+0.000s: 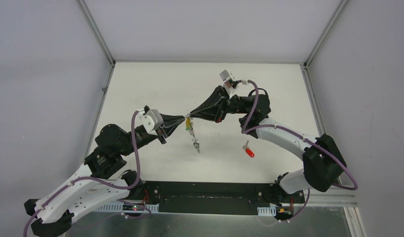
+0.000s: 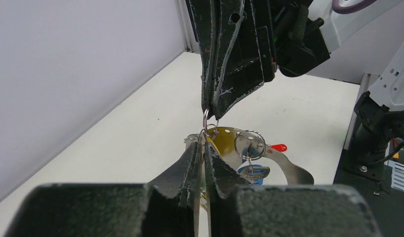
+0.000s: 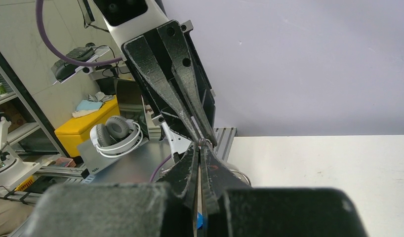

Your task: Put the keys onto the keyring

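While the overhead view shows only keys (image 1: 193, 136) dangling under two meeting tips, the left wrist view shows more. The left gripper (image 2: 204, 148) has narrow jaws that pinch a thin wire ring. Just above, the right gripper (image 2: 210, 112) is clamped on a thin wire loop (image 2: 205, 121). A red key (image 2: 278, 147) lies beyond the jaws on open white table (image 1: 141, 89).

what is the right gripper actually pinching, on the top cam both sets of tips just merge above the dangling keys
Observer: The left wrist view shows the right gripper shut on a small wire ring, entering from the top.
Operator: and the left one
Observer: The left gripper pinches a thin wire ring; I can't tell which piece it is.
Operator: is the big hoop in there
Observer: Yes, the keyring, a thin round wire, curves out behind the left gripper; a second small ring hangs a key from it.
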